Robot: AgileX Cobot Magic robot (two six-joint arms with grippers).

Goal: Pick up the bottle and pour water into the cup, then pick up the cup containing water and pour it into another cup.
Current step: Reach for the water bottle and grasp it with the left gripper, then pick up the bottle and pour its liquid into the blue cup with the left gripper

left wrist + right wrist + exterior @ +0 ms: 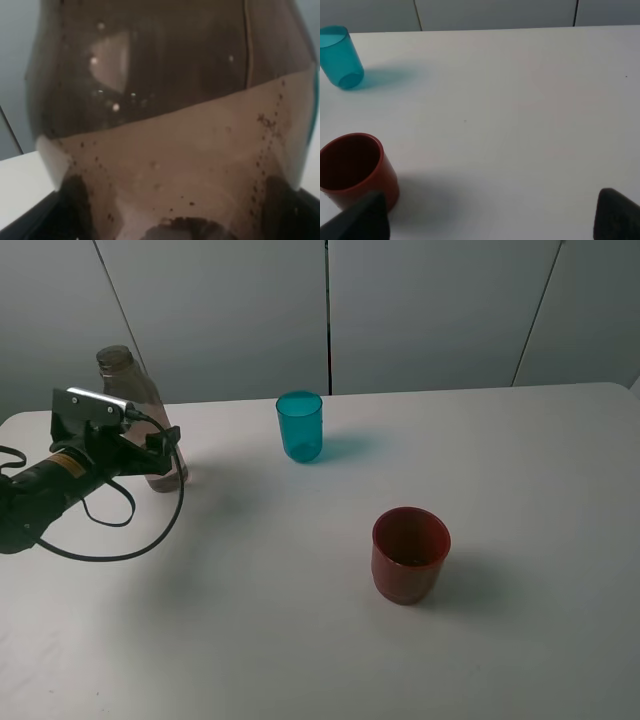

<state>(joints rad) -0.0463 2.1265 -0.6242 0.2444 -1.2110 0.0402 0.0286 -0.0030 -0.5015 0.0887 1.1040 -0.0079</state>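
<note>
Evidently L gripper (165,450) open at bottle (128,382), R gripper (489,218) spread wide; arm's yellow label (67,465) unreadable.

The white table (300,660) bears bottle (138,395), teal cup (300,428) and red cup (410,555) (all upright, apart).

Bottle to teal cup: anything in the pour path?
Nothing visible. Bare table lies between the bottle and the teal cup. The red cup stands nearer the front, off that line. The left gripper is at the bottle.
</note>
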